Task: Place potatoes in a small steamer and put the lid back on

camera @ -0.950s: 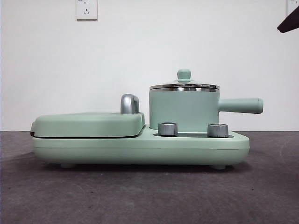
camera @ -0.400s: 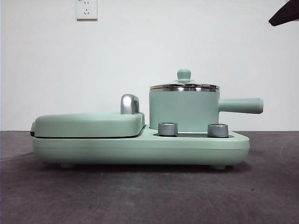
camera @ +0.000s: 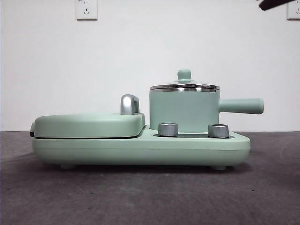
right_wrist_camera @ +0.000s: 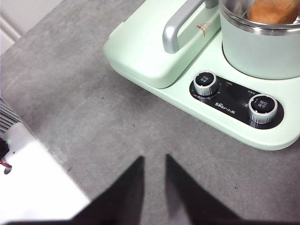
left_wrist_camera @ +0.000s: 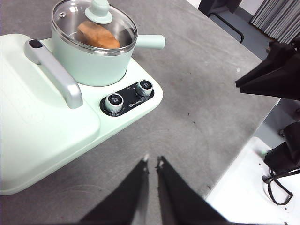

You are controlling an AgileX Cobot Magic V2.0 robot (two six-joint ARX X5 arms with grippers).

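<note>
On the left of the front view the flat griddle (camera: pixel 89 124) lies closed under its cover, its chrome handle (camera: pixel 130 104) standing up at the edge next to the pot. Right of it the small steamer (camera: pixel 184 110) sits upright in its place on the cooker base (camera: pixel 140 150), behind the two steel knobs (camera: pixel 168 129), so it looks settled where it would be used. The lid (camera: pixel 184 86) lies flat and level on the steel rim, knob up, closing the pot all round. The steamer's straight side handle (camera: pixel 241 106) points to the right in the front view, level with the table, well clear of the griddle.

The left wrist view shows the potato (left_wrist_camera: pixel 98 34) through the glass, inside the steamer and resting on its side, its long axis slanting across the pot rather than standing up, which is likely why the lid can close flat over it. Judged from this, both parts of the task look done.

The left gripper (left_wrist_camera: pixel 152 164) hangs over the bare table (left_wrist_camera: pixel 197 93), well apart from the cooker, jaws nearly together with only a thin slit and nothing held. The right gripper (right_wrist_camera: pixel 153 161) hovers above the table near the knobs, jaws narrowly apart and empty. Neither touches anything; only a dark arm tip (camera: pixel 276 3) shows at the front view's top right corner
</note>
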